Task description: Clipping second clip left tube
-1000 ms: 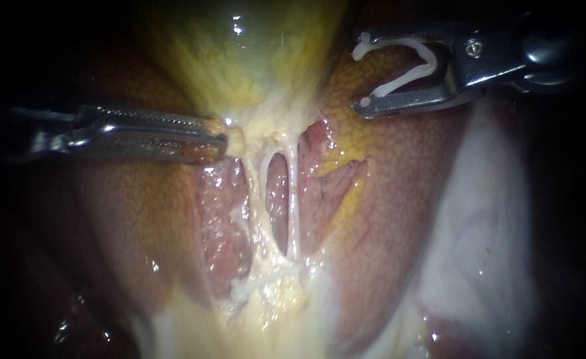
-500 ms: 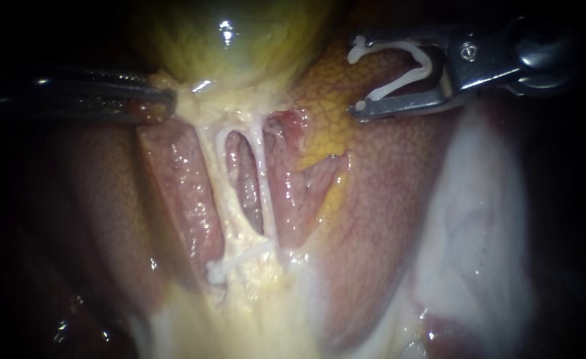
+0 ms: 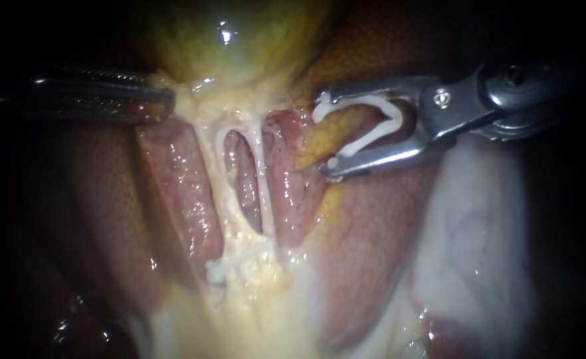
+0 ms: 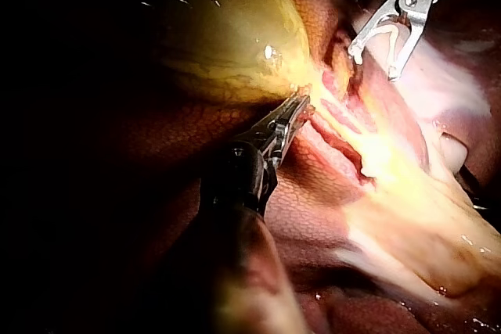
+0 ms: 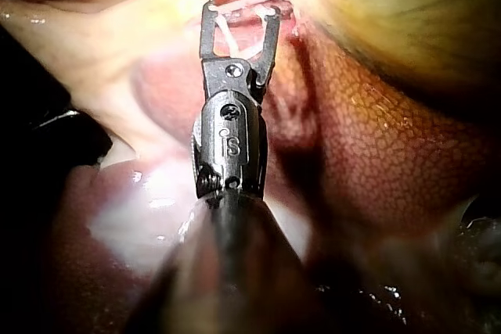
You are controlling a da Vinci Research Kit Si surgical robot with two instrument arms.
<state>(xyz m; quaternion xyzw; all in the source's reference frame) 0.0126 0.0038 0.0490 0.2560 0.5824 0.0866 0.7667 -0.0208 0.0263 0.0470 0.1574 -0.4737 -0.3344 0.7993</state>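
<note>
Two pale tubes run down from the gallbladder (image 3: 239,40): the left tube (image 3: 211,166) and the right tube (image 3: 262,173). A white clip (image 3: 236,261) lies across their lower end. My left instrument (image 3: 163,103) is shut on the tissue at the gallbladder's neck, holding it to the left; the left wrist view shows the same grip (image 4: 299,107). My right instrument (image 3: 324,136) carries an open white clip (image 3: 372,126) between its wide-apart jaws. Its tips stand just right of the right tube, apart from both tubes. In the right wrist view those jaws (image 5: 239,9) point at the tubes.
Liver (image 3: 372,226) lies on both sides of the dissected bed. A broad pale patch of tissue (image 3: 479,226) sits at the right, under the right instrument's shaft. Yellow fatty tissue (image 3: 259,312) spreads below the tubes.
My right instrument has moved left and down with its clip, closer to the tubes. Earlier, my left instrument pulled the gallbladder's neck up and to the left; it now holds still.
</note>
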